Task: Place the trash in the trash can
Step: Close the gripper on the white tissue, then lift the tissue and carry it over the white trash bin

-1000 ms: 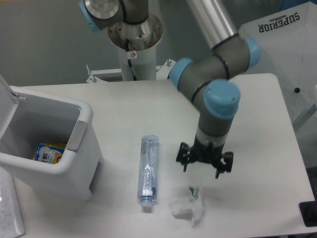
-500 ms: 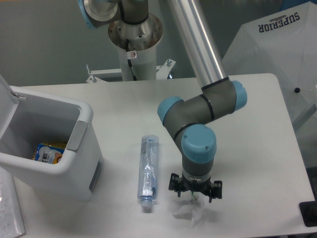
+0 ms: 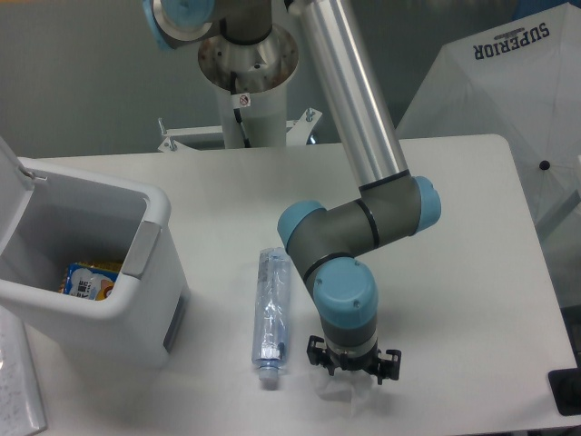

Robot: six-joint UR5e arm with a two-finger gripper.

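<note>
Standing at the table's (image 3: 454, 218) left edge, the open trash can (image 3: 136, 300) holds a colourful packet (image 3: 88, 280). Right of it lies the flattened bottle (image 3: 271, 313). Gripper (image 3: 353, 366) partly covers the paper wad (image 3: 334, 389); finger spacing indeterminable.

Pincer (image 3: 352, 374): low over the paper wad (image 3: 349, 397), which it partly hides; finger spread unclear.
Bottle (image 3: 271, 315): flat on the bench (image 3: 454, 272), left of the pincer.
Trash can (image 3: 86, 272): far left, lid up, a colourful packet (image 3: 86, 280) inside.
</note>
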